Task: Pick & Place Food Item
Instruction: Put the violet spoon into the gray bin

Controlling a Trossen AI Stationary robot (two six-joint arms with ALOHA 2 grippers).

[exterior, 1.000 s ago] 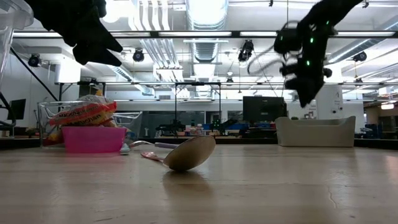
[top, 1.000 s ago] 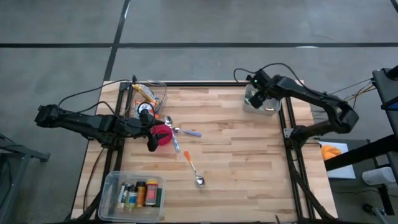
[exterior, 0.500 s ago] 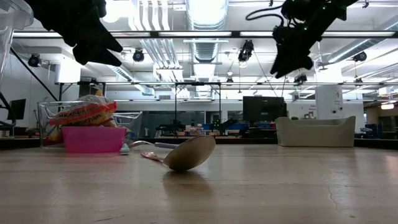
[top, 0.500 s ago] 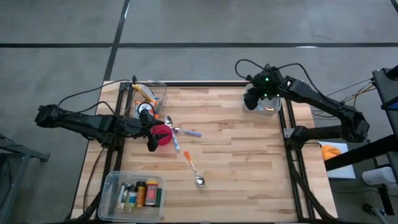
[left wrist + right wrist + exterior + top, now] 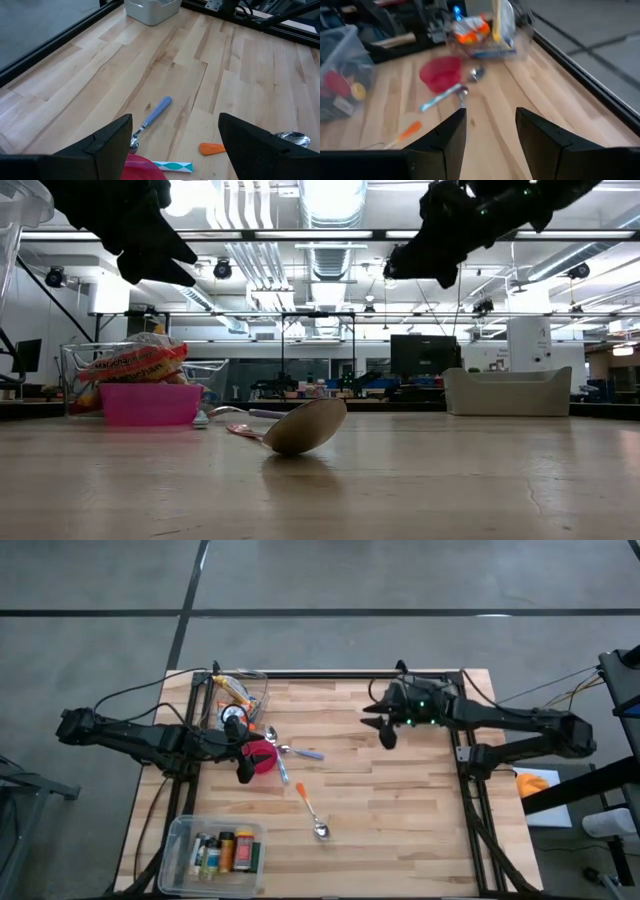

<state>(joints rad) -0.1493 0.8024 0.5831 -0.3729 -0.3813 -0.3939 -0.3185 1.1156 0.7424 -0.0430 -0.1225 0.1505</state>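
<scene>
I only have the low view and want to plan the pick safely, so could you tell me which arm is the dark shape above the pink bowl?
Observer: That is the left gripper. From above it sits at the edge of the pink bowl, fingers open and empty.
Operator: Thank you. Where is the other one over the table?
Observer: The right gripper is over bare wood in the table's right half, its fingers apart with nothing between them.
Operator: And the snack packets?
Observer: The snack packets lie in a clear bin at the table's left corner, beyond the bowl.
</scene>
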